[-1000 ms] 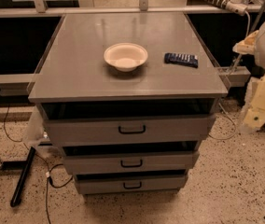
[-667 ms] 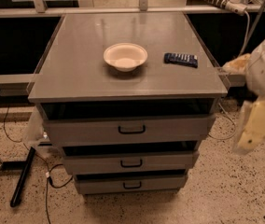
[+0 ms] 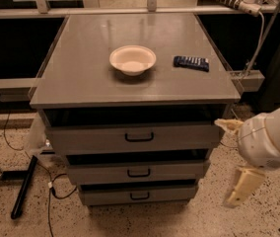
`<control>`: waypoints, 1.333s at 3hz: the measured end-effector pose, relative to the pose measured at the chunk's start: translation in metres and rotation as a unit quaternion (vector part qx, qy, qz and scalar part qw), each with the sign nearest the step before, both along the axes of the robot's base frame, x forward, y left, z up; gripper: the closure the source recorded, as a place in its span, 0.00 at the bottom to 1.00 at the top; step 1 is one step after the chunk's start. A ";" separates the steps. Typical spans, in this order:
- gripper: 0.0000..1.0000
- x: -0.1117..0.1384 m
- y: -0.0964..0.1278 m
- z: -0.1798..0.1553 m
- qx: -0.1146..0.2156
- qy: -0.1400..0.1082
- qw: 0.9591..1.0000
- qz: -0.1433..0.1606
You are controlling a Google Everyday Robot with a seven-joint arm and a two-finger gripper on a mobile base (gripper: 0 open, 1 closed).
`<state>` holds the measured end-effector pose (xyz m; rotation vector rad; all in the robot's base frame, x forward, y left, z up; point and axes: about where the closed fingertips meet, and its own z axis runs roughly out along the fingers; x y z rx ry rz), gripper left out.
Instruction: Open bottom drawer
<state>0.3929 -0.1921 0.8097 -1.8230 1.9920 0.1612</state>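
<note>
Dropped lower and nearer than a second ago: hand (image 3: pixel 228 163), now beside the cabinet's right edge at about middle-drawer height, rounded white wrist behind. Two blocky cream fingers (image 3: pixel 243 185) spread wide apart, gripping nothing. Left of the lower finger and apart from it, bottom drawer (image 3: pixel 139 195): flat grey front, narrowest of three, small black loop handle, untouched. On the smooth grey tabletop (image 3: pixel 81 83), unmoved: round cream bowl (image 3: pixel 132 59) and flat dark-blue packet (image 3: pixel 192 62).

The gripper (image 3: pixel 246 154), at the near right of the scene, is a smooth, white, rounded shell crossed by thin dark seam lines, with pale cream-yellow blocky pieces projecting from it.
</note>
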 end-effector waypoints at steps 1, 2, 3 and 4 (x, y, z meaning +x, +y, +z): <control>0.00 0.018 -0.003 -0.062 0.018 -0.014 0.999 -0.023; 0.00 0.018 -0.003 -0.062 0.018 -0.013 0.999 -0.023; 0.00 0.020 -0.002 -0.070 0.022 -0.005 1.000 -0.021; 0.00 0.026 -0.007 -0.111 0.037 0.016 0.999 -0.033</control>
